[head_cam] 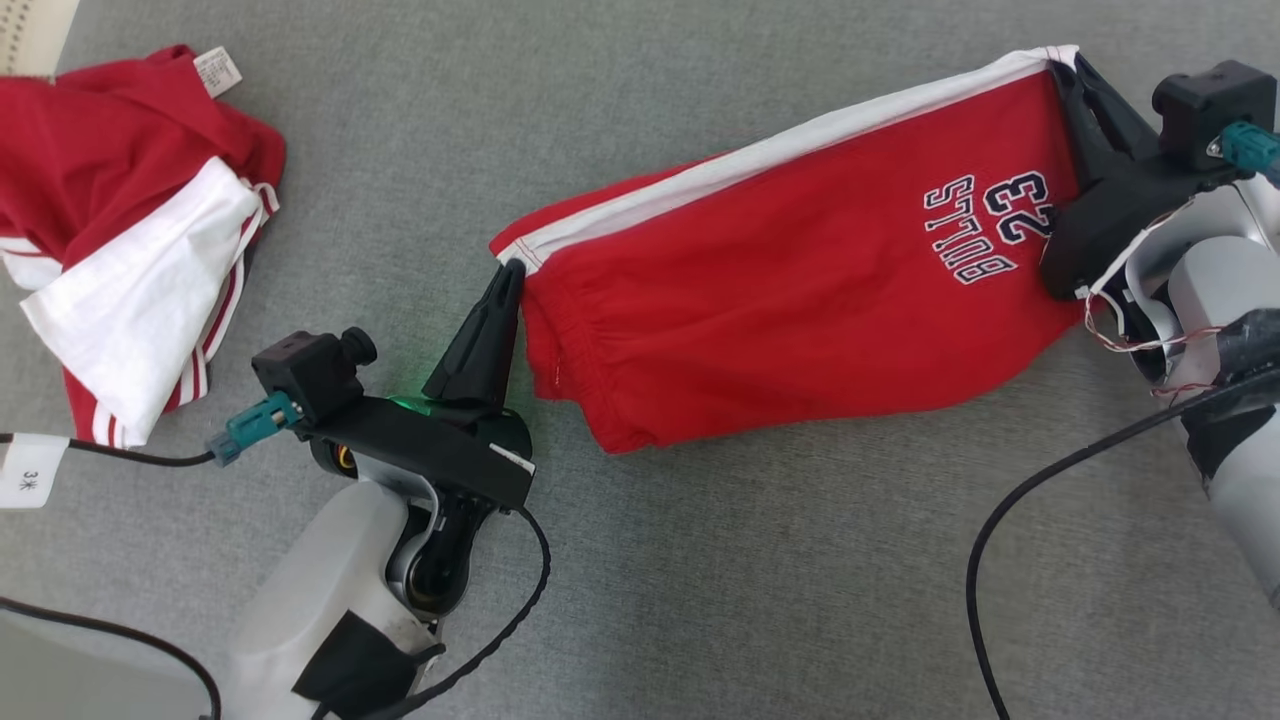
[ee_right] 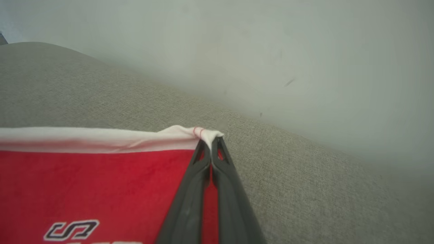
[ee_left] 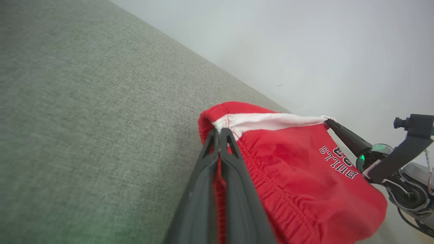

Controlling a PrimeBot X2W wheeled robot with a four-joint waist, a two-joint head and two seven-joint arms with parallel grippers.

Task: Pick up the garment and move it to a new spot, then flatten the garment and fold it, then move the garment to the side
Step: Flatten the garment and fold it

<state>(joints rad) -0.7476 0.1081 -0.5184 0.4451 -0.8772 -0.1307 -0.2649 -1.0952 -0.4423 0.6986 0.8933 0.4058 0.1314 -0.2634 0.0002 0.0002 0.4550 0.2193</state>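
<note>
The garment [head_cam: 800, 280] is a pair of red shorts with a white side stripe and "BULLS 23" lettering. It hangs stretched between both grippers above the grey cloth surface. My left gripper [head_cam: 512, 268] is shut on the waistband corner at the stripe's end, seen close up as the left gripper [ee_left: 219, 131] pinching the garment [ee_left: 291, 169]. My right gripper [head_cam: 1060, 66] is shut on the hem corner at the stripe's other end; in its own view the right gripper [ee_right: 211, 141] clamps the white edge of the garment [ee_right: 95, 183]. The red body sags below the taut stripe.
A second red and white garment [head_cam: 130, 240] lies crumpled at the far left, with a white tag [head_cam: 30, 475] on a black cable below it. Black cables trail from both arms. A pale wall [ee_right: 271, 51] rises beyond the grey surface [head_cam: 700, 560].
</note>
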